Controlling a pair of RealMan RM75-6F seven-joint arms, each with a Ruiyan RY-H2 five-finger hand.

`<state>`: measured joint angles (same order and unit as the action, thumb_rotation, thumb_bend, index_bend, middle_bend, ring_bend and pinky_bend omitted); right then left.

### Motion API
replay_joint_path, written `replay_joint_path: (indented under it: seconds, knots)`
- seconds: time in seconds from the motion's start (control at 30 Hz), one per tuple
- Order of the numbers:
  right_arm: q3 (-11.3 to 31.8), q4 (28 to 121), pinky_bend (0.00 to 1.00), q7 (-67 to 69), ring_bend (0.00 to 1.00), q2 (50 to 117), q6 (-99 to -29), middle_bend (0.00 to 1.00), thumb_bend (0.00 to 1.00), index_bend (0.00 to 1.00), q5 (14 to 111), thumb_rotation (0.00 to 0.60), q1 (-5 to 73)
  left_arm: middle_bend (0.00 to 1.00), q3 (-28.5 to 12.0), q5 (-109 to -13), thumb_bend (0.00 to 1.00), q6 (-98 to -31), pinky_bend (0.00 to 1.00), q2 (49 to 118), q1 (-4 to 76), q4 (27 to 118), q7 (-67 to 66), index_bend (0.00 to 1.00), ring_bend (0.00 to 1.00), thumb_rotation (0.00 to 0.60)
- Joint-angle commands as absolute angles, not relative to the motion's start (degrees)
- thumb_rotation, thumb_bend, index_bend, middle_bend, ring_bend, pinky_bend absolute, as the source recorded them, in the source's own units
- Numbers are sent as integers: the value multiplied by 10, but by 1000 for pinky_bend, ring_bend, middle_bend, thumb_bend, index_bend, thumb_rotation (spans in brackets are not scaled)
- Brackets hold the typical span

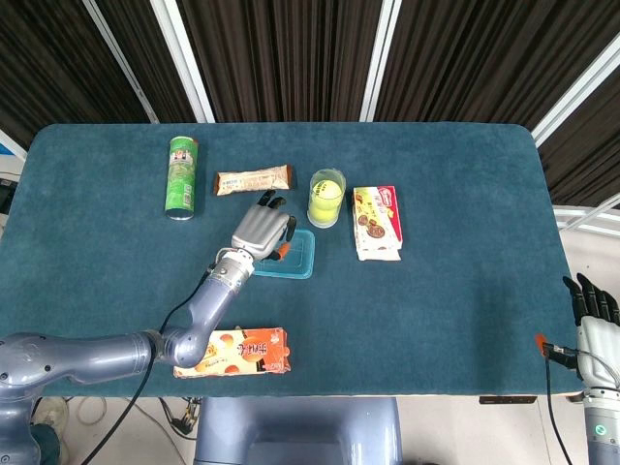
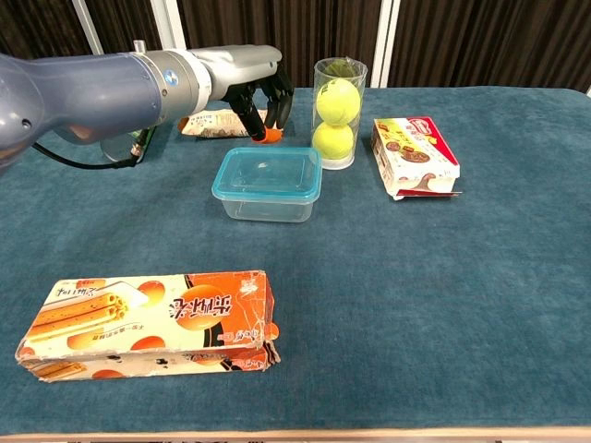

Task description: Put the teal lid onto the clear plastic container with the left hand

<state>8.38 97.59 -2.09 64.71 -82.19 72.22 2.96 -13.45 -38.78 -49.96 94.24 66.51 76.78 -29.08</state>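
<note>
The clear plastic container stands mid-table with the teal lid sitting flat on its rim. My left hand hovers above the container's far left edge. Its fingers are partly closed, hang downward and hold nothing, and the chest view shows a gap between them and the lid. My right hand rests far off at the table's near right corner, fingers extended and empty; the chest view does not show it.
A clear tube of tennis balls stands just right of my left hand. A cookie box lies further right. A snack bar, a green can and an orange biscuit box lie on the left side.
</note>
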Motion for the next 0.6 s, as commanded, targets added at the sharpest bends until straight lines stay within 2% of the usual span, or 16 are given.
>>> replay_joint_path:
  seconds: [0.03, 0.23, 0.6]
  knots:
    - [84, 976, 0, -21, 0, 647, -822, 0, 292, 100, 722, 600, 30, 604, -135, -381, 420, -500, 58, 950, 669, 758, -300, 621, 153, 600]
    - [85, 977, 0, -21, 0, 647, -821, 0, 291, 100, 719, 600, 30, 651, -141, -387, 436, -505, 29, 969, 677, 725, -309, 655, 191, 600]
    - [85, 978, 0, -21, 0, 647, -819, 0, 291, 100, 717, 600, 30, 673, -143, -423, 438, -487, 0, 998, 672, 679, -278, 659, 179, 600]
